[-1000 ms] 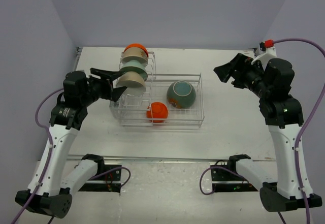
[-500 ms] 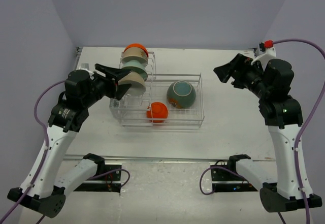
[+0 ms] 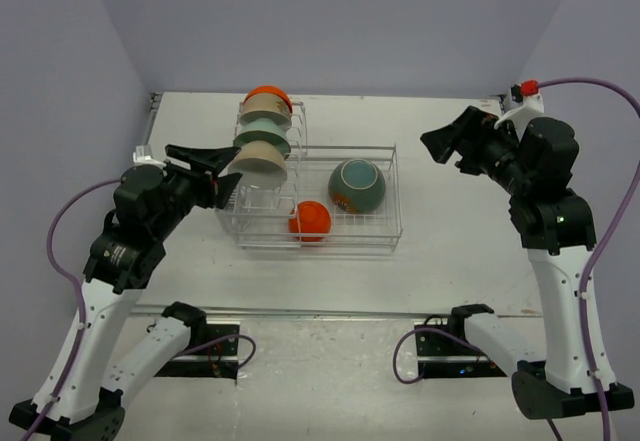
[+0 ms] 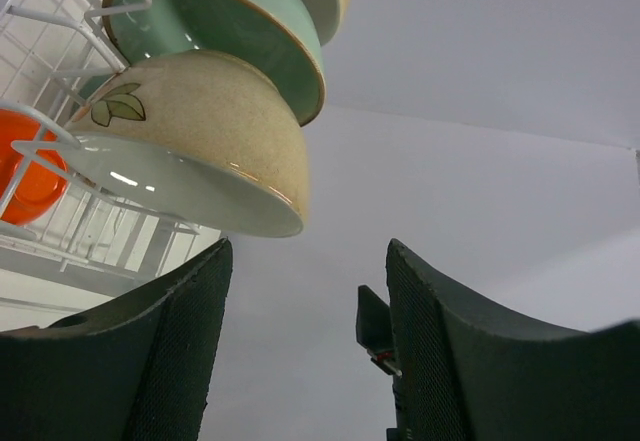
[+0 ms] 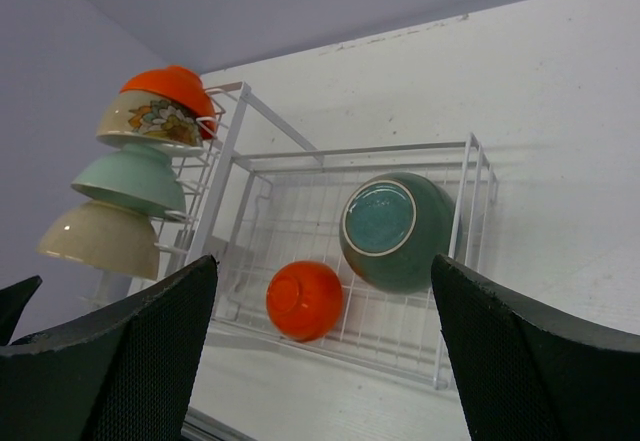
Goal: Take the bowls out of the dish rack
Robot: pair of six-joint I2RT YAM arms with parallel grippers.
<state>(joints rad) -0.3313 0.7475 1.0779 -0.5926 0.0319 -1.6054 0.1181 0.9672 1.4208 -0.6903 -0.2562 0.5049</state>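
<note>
The dish rack stands mid-table. Its upright slots hold a row of bowls: orange, floral cream, pale green and plain cream. In the basket lie a dark teal bowl and a small orange bowl, both bottom-up. My left gripper is open just left of the cream bowl, its fingers apart from the rim and nothing between them. My right gripper hangs open, high to the right of the rack, looking down at the teal bowl.
The rack's wire posts and basket wall surround the bowls. A red-capped fitting sits on my right arm's wrist. Walls close the table in on the left, the back and the right.
My left gripper pushed in toward the cream bowl, then drew back a little toward the near left, still open. The right arm and the bowls have not moved.
</note>
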